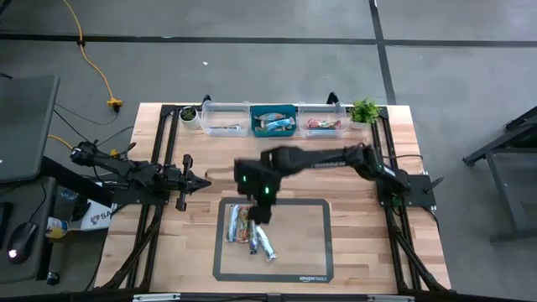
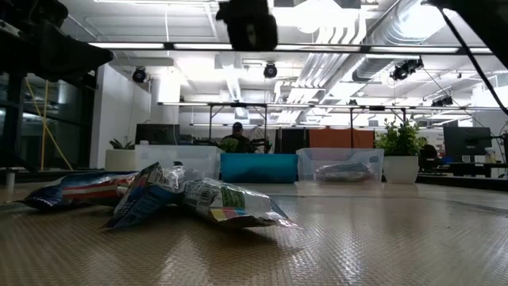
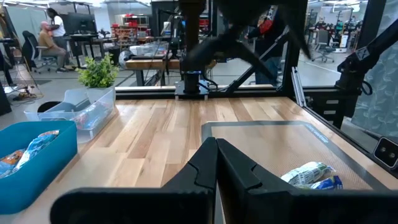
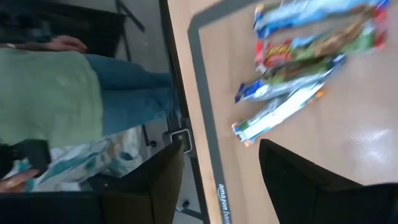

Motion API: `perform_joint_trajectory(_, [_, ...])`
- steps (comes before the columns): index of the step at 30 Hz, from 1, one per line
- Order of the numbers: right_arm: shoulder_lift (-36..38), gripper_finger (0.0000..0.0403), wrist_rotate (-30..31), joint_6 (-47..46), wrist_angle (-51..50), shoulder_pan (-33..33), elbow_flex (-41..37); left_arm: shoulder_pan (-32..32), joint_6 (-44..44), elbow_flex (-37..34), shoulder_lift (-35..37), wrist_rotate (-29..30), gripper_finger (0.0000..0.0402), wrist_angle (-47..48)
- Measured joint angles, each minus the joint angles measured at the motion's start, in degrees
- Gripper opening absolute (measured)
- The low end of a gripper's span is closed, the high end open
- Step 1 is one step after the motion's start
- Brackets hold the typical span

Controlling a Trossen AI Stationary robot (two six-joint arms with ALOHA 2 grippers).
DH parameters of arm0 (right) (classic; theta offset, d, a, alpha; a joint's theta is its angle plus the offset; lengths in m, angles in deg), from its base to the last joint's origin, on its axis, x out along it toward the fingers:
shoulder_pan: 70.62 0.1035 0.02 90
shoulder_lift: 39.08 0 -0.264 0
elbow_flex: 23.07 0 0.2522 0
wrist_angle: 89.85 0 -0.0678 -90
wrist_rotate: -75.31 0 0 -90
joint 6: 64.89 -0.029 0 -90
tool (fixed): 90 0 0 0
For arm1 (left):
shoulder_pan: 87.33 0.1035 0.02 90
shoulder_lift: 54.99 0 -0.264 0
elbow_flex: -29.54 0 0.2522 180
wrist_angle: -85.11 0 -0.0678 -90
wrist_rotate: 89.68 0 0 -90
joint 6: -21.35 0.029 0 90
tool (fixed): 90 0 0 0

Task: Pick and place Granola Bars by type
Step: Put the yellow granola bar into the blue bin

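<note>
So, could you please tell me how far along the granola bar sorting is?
Partly done: bars already lie in the clear bin, the blue bin and the other clear bin. The right claw hovers open over the remaining granola bars on the mat, holding nothing. The left claw waits shut at the side.

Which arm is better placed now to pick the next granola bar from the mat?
The right one. Its open end effector hangs directly above the granola bars on the mat. The left end effector is shut and waits off the mat, beside it.

Granola Bars (image 1: 250, 231) on mat (image 1: 294, 252), bins (image 1: 273, 120) behind.
</note>
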Motion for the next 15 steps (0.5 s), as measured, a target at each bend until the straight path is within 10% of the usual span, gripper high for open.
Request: perform_joint_trajectory(15, [-0.02,0.0195,19.18,-31.35,0.08,13.65,0.0,0.01,0.0,0.01,0.0,0.0,0.0001,-0.02])
